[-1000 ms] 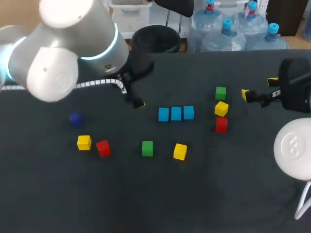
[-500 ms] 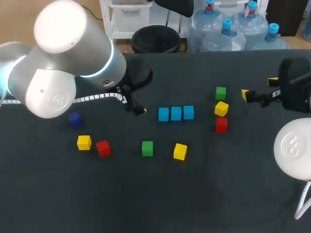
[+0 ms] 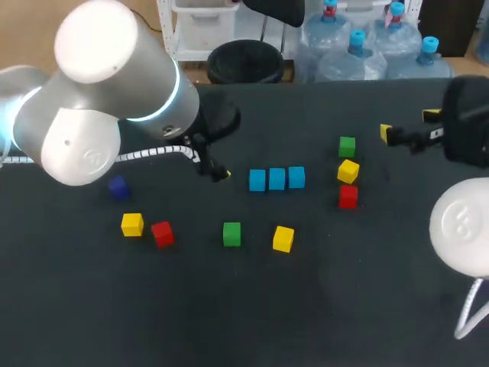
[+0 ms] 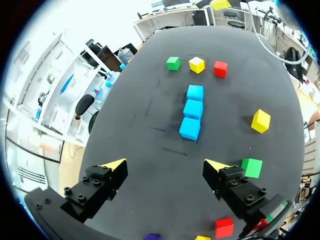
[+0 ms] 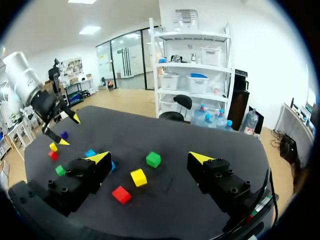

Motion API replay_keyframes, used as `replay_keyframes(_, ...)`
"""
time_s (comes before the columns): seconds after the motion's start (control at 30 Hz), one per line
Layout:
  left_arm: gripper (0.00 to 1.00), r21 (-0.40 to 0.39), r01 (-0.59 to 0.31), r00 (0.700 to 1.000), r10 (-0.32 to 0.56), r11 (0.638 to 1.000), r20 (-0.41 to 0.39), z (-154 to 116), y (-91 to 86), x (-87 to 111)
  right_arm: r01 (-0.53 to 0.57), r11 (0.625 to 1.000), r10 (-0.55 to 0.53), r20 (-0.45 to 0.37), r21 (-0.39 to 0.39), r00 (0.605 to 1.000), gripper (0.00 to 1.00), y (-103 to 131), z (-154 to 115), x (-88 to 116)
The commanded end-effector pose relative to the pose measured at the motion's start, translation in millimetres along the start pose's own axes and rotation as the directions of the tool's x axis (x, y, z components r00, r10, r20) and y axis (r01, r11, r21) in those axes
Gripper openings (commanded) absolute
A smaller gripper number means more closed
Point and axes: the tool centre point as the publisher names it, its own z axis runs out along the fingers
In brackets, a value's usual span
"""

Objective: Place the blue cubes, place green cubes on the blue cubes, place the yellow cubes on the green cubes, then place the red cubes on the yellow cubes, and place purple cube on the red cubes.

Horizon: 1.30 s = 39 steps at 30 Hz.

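Three blue cubes (image 3: 276,179) lie in a row mid-table, also ahead of my open left gripper (image 4: 165,165). In the head view that gripper (image 3: 215,170) hangs just left of the row. A green cube (image 3: 347,146), a yellow cube (image 3: 348,170) and a red cube (image 3: 348,196) line up right of the row. Nearer the front lie a green cube (image 3: 231,234) and a yellow cube (image 3: 283,238). At the left are a yellow cube (image 3: 132,225), a red cube (image 3: 162,233) and a purple cube (image 3: 118,186). My right gripper (image 3: 409,125) hovers open at the back right, empty (image 5: 150,157).
The black tabletop (image 3: 244,306) is bare along its front half. My left arm's large grey joints (image 3: 107,99) overhang the table's back left. The right arm's white elbow (image 3: 461,228) sits over the right edge.
My left gripper dipped a little toward the blue row, then held still. My right gripper rose a little. No cube moved.
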Motion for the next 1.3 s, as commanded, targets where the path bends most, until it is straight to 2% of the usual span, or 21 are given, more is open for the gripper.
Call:
replay_keyframes(0.03,1.0,0.003,-0.001,1.0,0.001,1.0,-0.001,0.6,1.1,-0.4,-0.005,1.0,0.004,-0.046,-0.029,0.999,1.0,-1.5,-4.9,-11.2)
replay_keyframes(0.2,1.0,0.003,-0.001,1.0,0.001,1.0,-0.001,0.6,1.1,-0.4,0.039,0.998,-0.039,-0.003,-0.042,0.999,1.0,7.7,-6.4,-18.8)
replay_keyframes(0.37,1.0,0.003,-0.001,1.0,0.001,1.0,-0.001,0.6,1.1,-0.4,0.033,0.999,-0.033,0.012,-0.028,0.999,1.0,4.4,-3.4,-13.0)
replay_keyframes(0.6,1.0,-0.044,0.038,0.998,-0.036,0.998,0.044,-34.4,15.4,-7.3,0.048,0.998,-0.048,-0.006,-0.027,0.999,1.0,5.1,1.0,-1.6)
replay_keyframes(0.77,1.0,-0.018,0.111,0.992,-0.109,0.994,0.07,-54.7,30.0,-2.1,0.042,0.999,-0.042,-0.01,-0.025,0.999,1.0,1.5,0.1,3.7)
replay_keyframes(0.83,1.0,-0.045,0.145,0.988,-0.142,0.988,0.06,-66.7,36.8,1.5,0.031,0.999,-0.031,-0.01,-0.014,0.999,1.0,-2.0,-1.2,5.2)
replay_keyframes(0.87,1.0,-0.058,0.157,0.985,-0.152,0.986,0.083,-73.9,40.0,3.2,0.025,1.0,-0.025,-0.009,-0.011,1.0,1.0,-4.0,-1.7,5.9)
replay_keyframes(1.1,1.0,-0.179,0.22,0.973,-0.202,0.959,0.11,-114.8,61.6,14.8,0.032,0.999,-0.032,-0.016,-0.005,0.999,1.0,-5.3,-0.8,8.7)
replay_keyframes(1.3,1.0,-0.252,0.264,0.962,-0.238,0.931,0.131,-134.3,74.5,25.9,0.027,1.0,-0.027,-0.017,-0.007,0.999,1.0,-5.7,1.2,10.8)
